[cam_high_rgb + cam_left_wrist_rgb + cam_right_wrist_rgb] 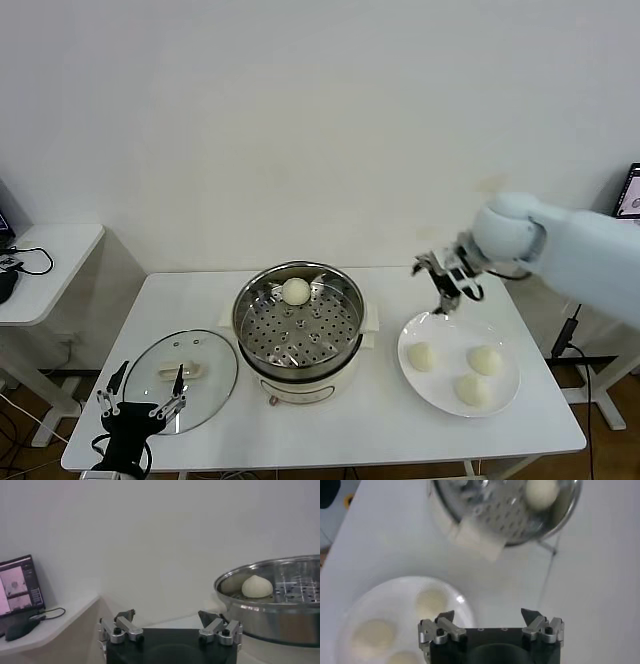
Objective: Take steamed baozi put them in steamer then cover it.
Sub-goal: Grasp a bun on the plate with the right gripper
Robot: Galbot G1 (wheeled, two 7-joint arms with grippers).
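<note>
Left gripper [140, 392] high above the table's [400, 420] near-left corner, partly cut off, fingers spread, empty. Right gripper [440, 282] spread wide, empty, above the plate's [505, 388] far rim. 3 baozi [484, 360] on plate, 1 in the steamer [298, 325]. Cover [182, 380] flat, left of steamer, bar handle running left-right.
</note>
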